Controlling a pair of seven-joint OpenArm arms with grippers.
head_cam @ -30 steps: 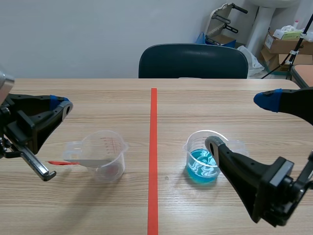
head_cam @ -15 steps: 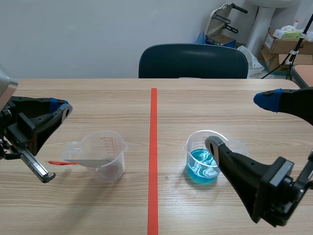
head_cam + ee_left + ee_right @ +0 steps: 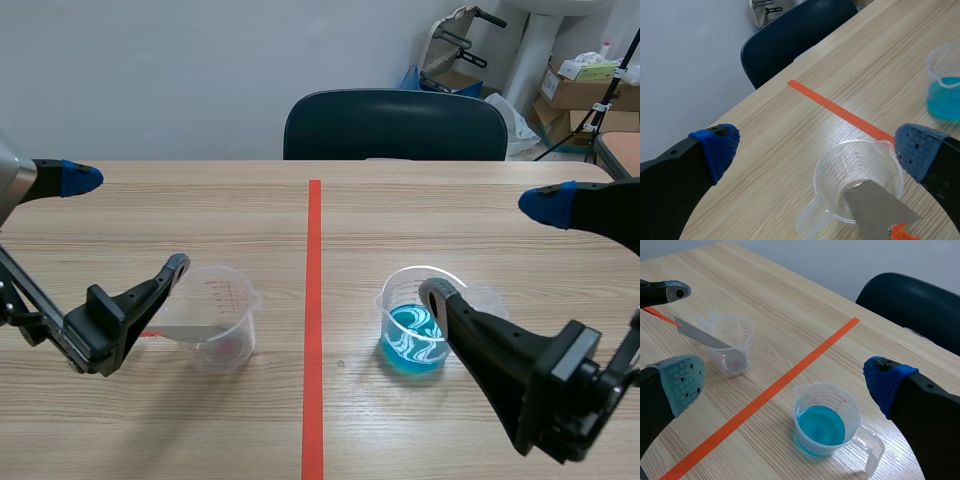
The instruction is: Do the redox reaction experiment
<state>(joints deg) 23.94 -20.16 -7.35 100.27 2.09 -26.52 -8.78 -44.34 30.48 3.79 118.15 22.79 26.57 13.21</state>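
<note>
Scene view: the left jaws have spread wide since a moment ago, held in the air short of the clear beaker (image 3: 222,312) where the metal strip (image 3: 195,331) leans unheld, so a grasp seems next. The right jaws, wide and empty, flank the blue-solution beaker (image 3: 413,335) on the counter (image 3: 450,215).

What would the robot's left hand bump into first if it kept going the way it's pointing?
Its left hand would probably pass above the grey metal strip leaning in the clear cup, not bump into it, though depth is hard to judge.
</note>
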